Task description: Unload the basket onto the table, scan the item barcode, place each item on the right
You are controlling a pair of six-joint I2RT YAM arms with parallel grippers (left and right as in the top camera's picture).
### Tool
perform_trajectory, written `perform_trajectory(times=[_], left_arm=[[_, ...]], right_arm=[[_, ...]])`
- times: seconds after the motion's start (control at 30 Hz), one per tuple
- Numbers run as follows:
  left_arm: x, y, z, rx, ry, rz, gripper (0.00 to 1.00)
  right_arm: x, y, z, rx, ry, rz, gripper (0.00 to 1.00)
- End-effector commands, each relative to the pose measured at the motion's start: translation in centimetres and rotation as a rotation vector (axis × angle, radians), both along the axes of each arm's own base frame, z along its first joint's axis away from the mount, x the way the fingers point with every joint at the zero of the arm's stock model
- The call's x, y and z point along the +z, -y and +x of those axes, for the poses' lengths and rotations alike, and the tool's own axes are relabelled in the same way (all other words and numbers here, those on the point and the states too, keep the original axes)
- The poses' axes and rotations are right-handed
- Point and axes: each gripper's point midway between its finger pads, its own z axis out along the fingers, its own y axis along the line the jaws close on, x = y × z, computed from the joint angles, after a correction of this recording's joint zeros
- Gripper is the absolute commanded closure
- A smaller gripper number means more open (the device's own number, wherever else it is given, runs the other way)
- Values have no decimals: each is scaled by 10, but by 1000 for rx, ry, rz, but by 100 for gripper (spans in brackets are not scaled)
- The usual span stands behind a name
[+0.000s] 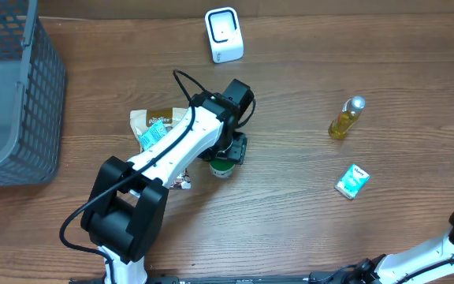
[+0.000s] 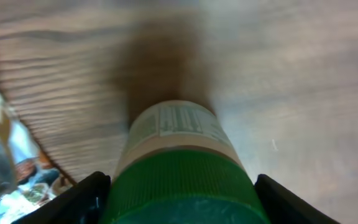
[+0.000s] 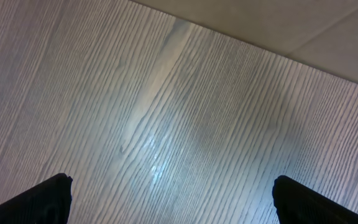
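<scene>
Around the cap of a green-capped bottle (image 2: 179,134) on the wooden desk (image 1: 290,197), the left tool (image 2: 179,180) is opening; the right tool (image 3: 171,182) gapes open.

**Surfaces as I read them**

The bench (image 1: 290,197) looks like smooth wood grain to me, with a faint sheen in my right wrist view. The bottle (image 2: 179,146) carries a matt printed paper label (image 2: 182,121) and a ribbed green plastic cap (image 2: 179,180). The scanner (image 1: 224,35) is glossy white plastic, the basket (image 1: 46,87) is grey plastic mesh, and the packets (image 1: 154,126) are crinkly and shiny.
</scene>
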Motion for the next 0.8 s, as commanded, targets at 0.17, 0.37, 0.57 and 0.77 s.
perform_trajectory(times=[0.17, 0.37, 0.57, 0.77], left_arm=[[9, -18, 28, 208, 128, 88, 1], [22, -1, 24, -2, 84, 28, 0], [18, -1, 7, -208, 8, 24, 5], [9, -5, -1, -206, -16, 33, 7]], right_arm=[[10, 1, -1, -3, 14, -24, 0], [10, 1, -1, -3, 14, -24, 0], [10, 1, -1, -3, 14, -24, 0], [10, 1, -1, -3, 14, -24, 0]])
